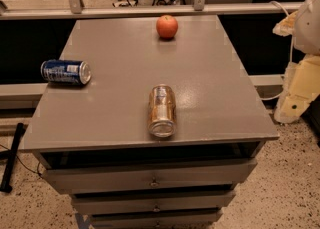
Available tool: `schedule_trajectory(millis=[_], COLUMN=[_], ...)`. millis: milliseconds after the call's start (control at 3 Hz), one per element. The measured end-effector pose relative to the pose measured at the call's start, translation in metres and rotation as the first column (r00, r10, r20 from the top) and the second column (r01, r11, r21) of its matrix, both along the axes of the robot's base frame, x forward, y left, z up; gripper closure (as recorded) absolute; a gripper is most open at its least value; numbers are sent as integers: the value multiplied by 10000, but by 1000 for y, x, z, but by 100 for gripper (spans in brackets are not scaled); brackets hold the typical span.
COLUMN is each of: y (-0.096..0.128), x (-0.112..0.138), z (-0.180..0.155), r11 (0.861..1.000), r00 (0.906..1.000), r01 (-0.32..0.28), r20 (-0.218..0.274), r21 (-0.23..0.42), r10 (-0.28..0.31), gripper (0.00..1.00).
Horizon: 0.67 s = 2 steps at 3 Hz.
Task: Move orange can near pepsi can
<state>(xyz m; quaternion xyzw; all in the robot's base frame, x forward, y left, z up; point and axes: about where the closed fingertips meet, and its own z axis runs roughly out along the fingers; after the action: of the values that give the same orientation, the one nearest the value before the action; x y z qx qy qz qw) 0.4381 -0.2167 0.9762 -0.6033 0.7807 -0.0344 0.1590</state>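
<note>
Two cans lie sideways on the table, well apart: orange can front-centre, pepsi can far left. My gripper hangs off right; whether it grips, I cannot tell.

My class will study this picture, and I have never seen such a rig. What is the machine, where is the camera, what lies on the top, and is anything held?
One camera looks down on a cabinet with drawers; its mounting is not on record. The pale shapes at the right edge belong to a robot; its pincer is there, beside the cabinet and off its top. On the top lie an orange can on its side near the front, a pepsi can on its side at the left edge, and an apple at the back. None of them is held.
</note>
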Motion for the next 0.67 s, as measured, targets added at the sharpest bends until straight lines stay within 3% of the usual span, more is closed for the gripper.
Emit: schedule_trajectory(millis=[667], y=[6], x=[3], z=[-3], r11=[9996], r00=[9998], r01=[122], r20=[123], r21=[255], r10=[-125], gripper=[0])
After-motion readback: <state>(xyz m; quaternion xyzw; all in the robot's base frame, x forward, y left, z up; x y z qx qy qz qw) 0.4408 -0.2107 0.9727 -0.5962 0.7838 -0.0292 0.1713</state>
